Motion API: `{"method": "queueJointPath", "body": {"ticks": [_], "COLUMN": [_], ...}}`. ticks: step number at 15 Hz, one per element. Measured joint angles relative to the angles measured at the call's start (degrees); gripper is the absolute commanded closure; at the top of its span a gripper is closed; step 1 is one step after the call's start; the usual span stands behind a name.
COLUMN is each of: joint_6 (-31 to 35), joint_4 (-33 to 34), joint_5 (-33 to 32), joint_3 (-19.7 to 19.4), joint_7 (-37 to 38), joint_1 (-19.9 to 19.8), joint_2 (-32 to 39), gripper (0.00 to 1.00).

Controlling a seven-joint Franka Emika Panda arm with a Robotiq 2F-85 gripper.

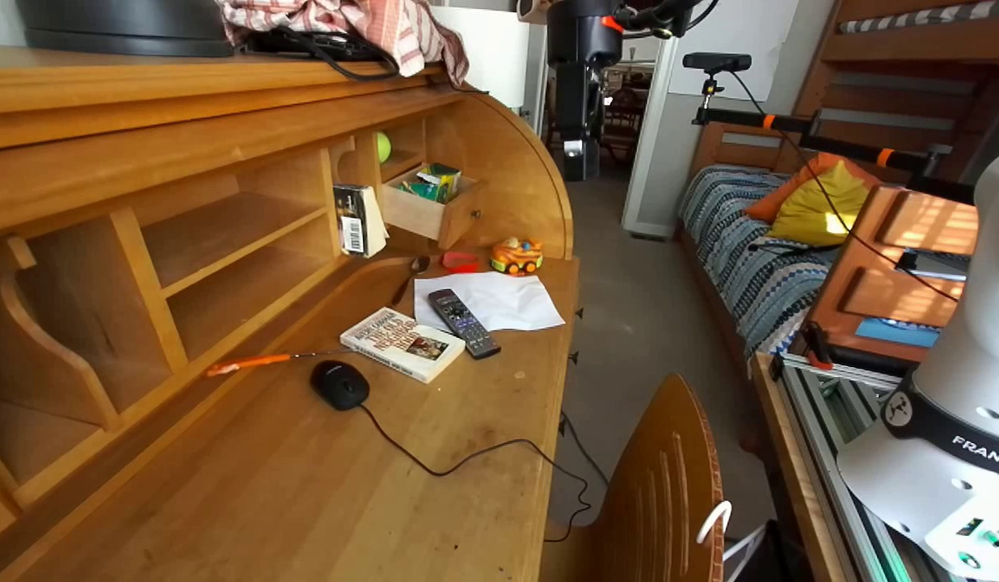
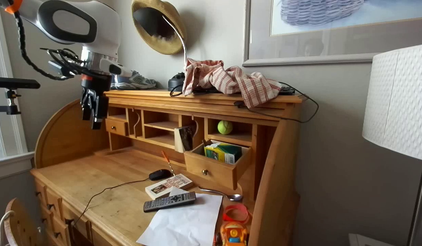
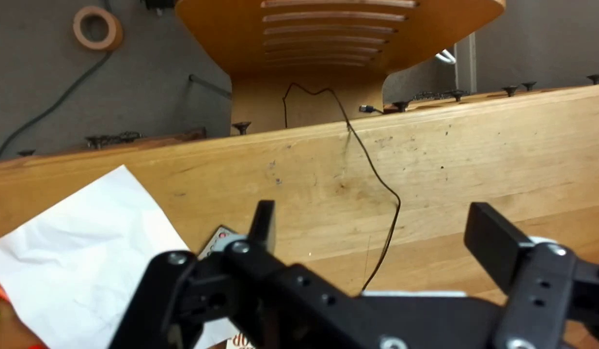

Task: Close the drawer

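The drawer juts out from the cubbies at the lamp end of the desk, right there just below the tennis ball; its knobbed face looks toward the desk's front edge, dipping a little, and that face's long side runs along the row. High above the desk, well apart from the drawer, the arm reaches in with its wrist bent, and the gripper points down, fingers spread wide, holding nothing. Counting now: two small drawers in the row, this one out and a second drawer pushed in; two books, a white paperback flat on the desk and a dark book jutting upright from the cubbies; one tennis ball, one mouse, one spoon, one red ring, one toy car, one orange-handled tool, and one remote control lying partly across one white sheet. Inside the drawer, green-and-yellow packaging shows, and how many pieces that makes, I cannot tell from here.
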Motion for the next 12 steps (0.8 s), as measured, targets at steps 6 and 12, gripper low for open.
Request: {"method": "queueJointPath", "body": {"ticks": [6,12], "joint_6": [8.7,28.3], "joint_4": [-2.4,-4.3], "joint_5": [-0.7,-0.7], "joint_3": [-8.2,-11.8], "joint_7": [-24.6,-34.4], "joint_1": [-4.0,-6.8], "joint_2": [0.1,2.5], "gripper": [0.0,0.0]}}
